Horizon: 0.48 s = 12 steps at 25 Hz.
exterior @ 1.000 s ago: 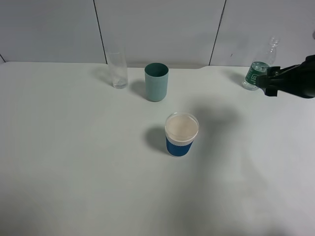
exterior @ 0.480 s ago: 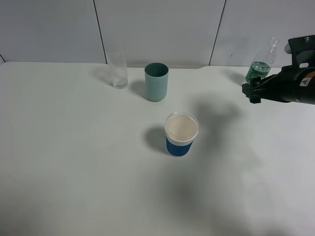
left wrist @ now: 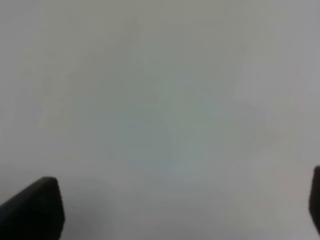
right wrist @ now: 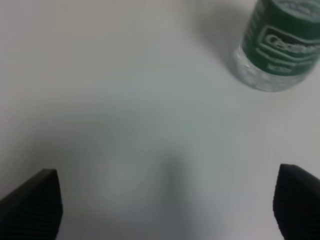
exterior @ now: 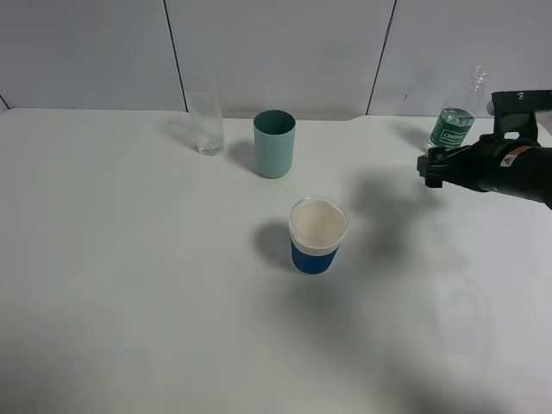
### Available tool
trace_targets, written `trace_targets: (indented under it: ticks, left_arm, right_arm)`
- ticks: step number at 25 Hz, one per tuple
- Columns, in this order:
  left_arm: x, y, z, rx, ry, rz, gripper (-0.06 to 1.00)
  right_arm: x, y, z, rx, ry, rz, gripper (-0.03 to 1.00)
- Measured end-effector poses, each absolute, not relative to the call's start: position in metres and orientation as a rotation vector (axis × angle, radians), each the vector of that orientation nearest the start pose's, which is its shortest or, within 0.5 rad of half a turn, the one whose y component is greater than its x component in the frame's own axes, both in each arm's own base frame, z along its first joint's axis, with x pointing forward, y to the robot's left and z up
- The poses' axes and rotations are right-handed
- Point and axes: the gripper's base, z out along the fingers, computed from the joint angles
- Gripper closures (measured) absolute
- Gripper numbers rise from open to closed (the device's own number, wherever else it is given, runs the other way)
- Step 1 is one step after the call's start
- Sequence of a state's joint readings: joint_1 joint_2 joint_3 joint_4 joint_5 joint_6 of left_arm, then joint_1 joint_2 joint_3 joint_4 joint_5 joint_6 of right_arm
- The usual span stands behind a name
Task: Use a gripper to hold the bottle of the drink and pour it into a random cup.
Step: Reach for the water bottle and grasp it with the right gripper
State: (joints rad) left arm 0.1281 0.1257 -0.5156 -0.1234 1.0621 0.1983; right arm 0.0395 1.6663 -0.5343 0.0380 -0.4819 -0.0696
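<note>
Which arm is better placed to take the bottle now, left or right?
Right. The right gripper hovers open close beside the bottle at the far right of the table, and its wrist view shows the bottle ahead. The left gripper is outside the high view and faces only table surface.

Upright near the back edge of a white table (exterior: pixel 129 285): a tall clear glass (exterior: pixel 207 123) and a plain teal-green tumbler (exterior: pixel 274 144), near each other, not touching. Behind, a pale panelled wall (exterior: pixel 276 52) with dark seams.
</note>
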Motion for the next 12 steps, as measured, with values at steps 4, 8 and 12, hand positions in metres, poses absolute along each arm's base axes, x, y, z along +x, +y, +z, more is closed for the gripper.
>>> trace_targets:
  ticks: [4, 8, 12]
  left_arm:
    - [0.014, -0.008, 0.282, 0.073, 2.148, 0.039, -0.05]
    - [0.014, -0.008, 0.282, 0.073, 2.148, 0.039, -0.05]
    - [0.014, -0.008, 0.282, 0.073, 2.148, 0.039, -0.05]
  right_arm:
    - [0.289, -0.007, 0.149, 0.005, 2.100, -0.078, 0.13]
    - [0.292, -0.014, 0.155, -0.031, 2.022, -0.123, 0.13]
    - [0.296, -0.015, 0.160, -0.073, 1.933, -0.137, 0.13]
